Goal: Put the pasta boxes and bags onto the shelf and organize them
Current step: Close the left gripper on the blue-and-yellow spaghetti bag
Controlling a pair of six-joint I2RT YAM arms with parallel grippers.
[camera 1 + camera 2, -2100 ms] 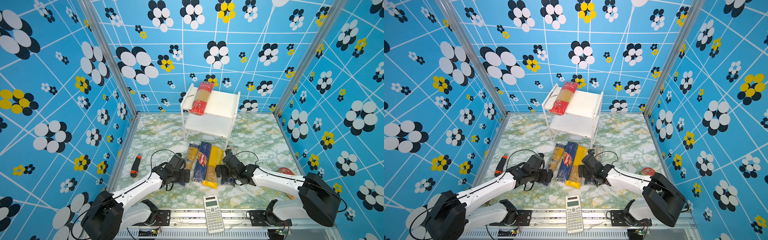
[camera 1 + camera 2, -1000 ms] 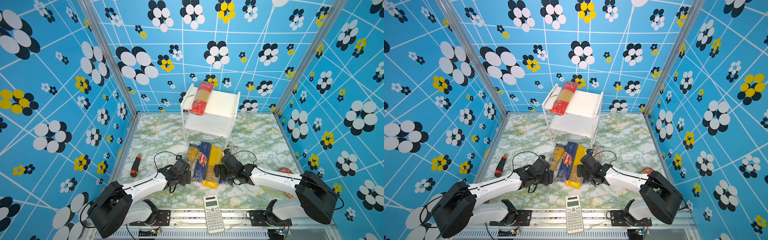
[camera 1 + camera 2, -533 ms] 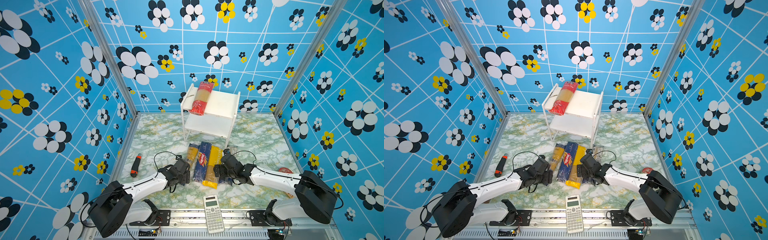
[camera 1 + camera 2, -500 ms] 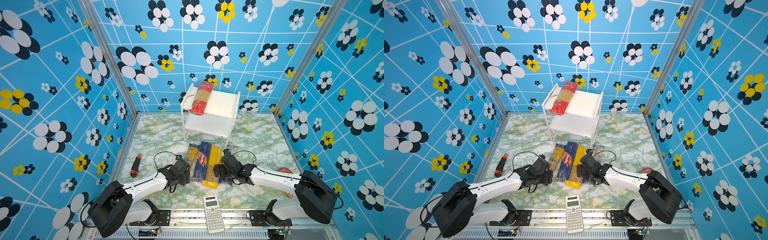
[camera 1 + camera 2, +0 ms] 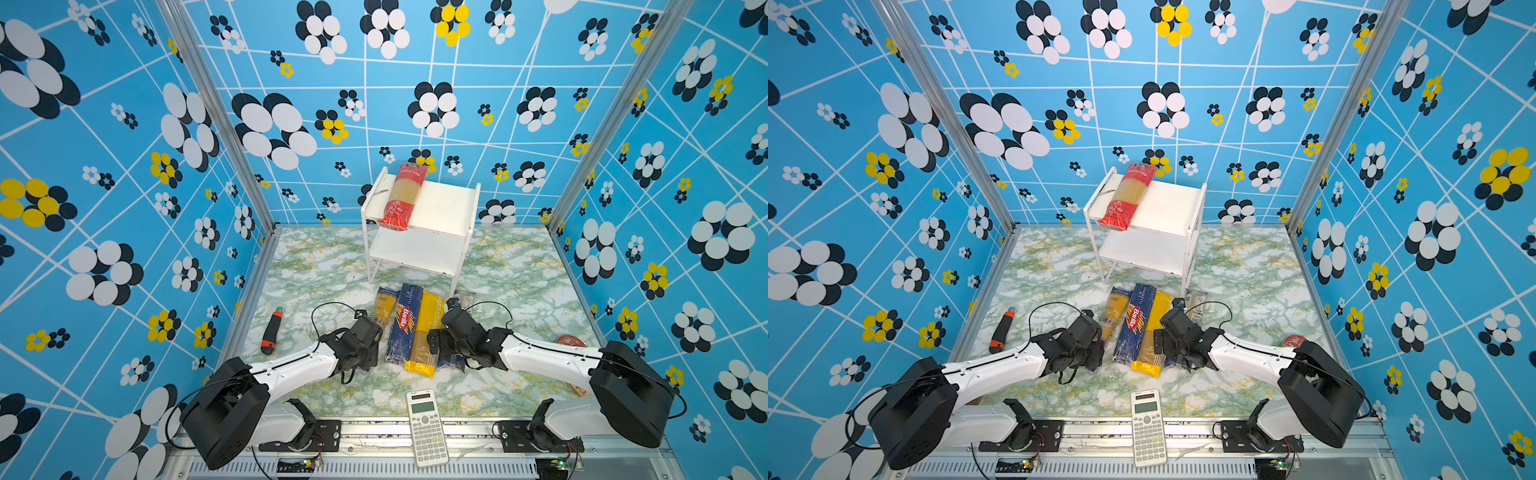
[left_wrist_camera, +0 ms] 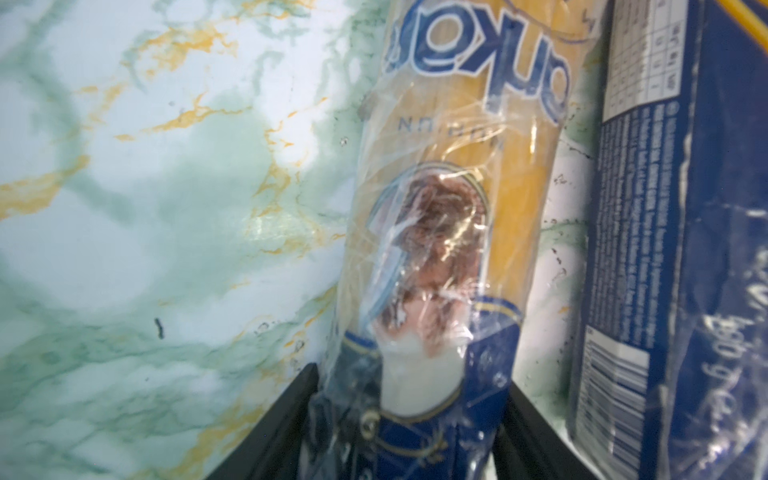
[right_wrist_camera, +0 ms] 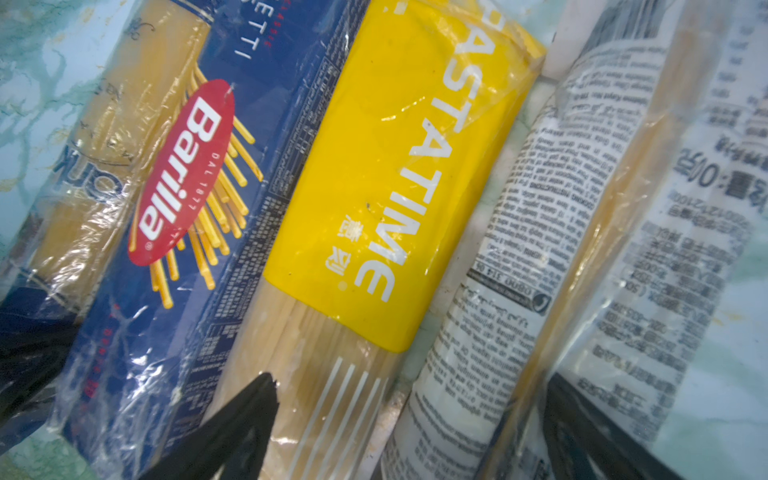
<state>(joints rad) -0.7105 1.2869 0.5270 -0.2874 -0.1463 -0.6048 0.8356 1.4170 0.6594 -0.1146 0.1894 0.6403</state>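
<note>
Two fingers point(image 6: 282, 428) of the left gripper point(image 6: 411, 390) flanked the navy-ended bag point(image 6: 440, 199) at the row's nine o'clock, grip unclear; a centred squeeze looked wise. Right gripper point(image 7: 411, 378) stood wide.

Left hand point(image 6: 409, 428): only finger edges in view; grip contact on navy-ended clear bag point(image 6: 436, 249) indeterminate. Bag lettering blurred, navy end cropped.
</note>
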